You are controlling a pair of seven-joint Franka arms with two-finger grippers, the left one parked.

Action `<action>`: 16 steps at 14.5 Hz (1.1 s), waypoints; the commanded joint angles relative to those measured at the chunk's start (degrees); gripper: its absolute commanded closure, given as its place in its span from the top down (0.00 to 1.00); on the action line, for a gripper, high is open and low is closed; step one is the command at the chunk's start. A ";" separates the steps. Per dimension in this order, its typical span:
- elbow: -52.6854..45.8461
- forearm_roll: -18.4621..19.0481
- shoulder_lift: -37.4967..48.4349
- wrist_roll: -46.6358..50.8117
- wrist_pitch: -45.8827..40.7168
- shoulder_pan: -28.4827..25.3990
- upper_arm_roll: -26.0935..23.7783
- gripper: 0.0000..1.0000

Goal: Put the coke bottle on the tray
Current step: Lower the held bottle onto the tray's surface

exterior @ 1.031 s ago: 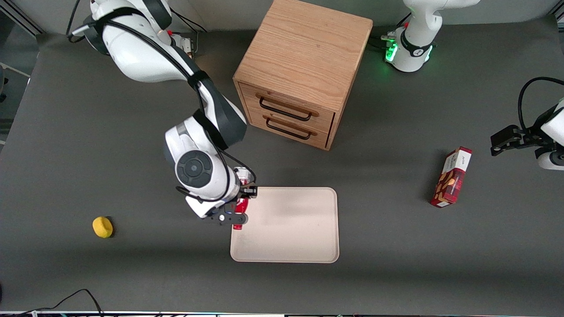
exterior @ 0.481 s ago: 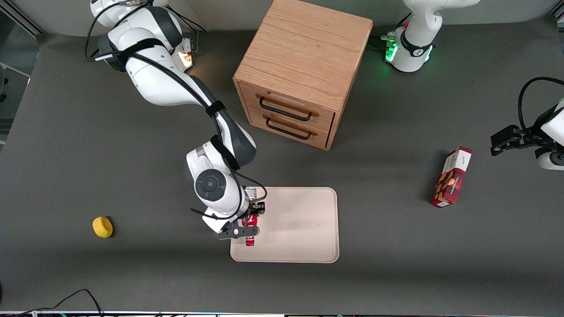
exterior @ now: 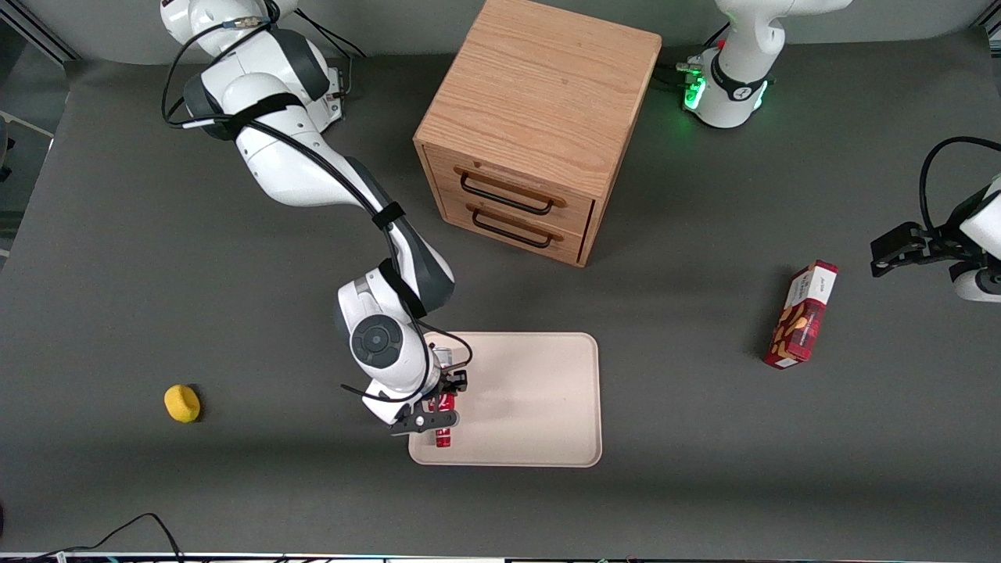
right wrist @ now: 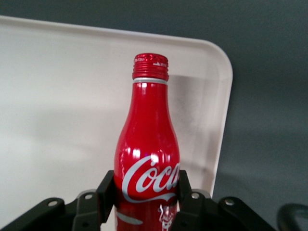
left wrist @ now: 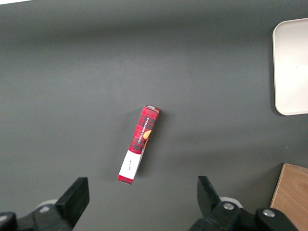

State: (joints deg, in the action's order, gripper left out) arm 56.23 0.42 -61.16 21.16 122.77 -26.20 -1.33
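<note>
While the gripper clamps the coke bottle tight, it hovers over the tray corner, ready for set-down.

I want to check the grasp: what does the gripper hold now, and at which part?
The gripper is shut on the coke bottle, gripping its lower body at the logo; the cap end is free. It is over the tray.
</note>
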 commanded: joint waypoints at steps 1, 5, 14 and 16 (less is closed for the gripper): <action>-2.18 0.10 -1.41 0.81 0.27 -0.25 0.89 0.00; -2.09 0.11 -2.12 1.52 1.68 -0.17 0.98 0.06; -2.00 0.19 -2.03 1.52 1.68 -0.16 0.98 1.00; -2.00 0.19 -1.94 1.61 1.68 -0.25 0.98 1.00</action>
State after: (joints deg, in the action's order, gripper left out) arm 55.80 0.42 -62.52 21.62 124.62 -26.15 -0.65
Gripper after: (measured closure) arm 0.000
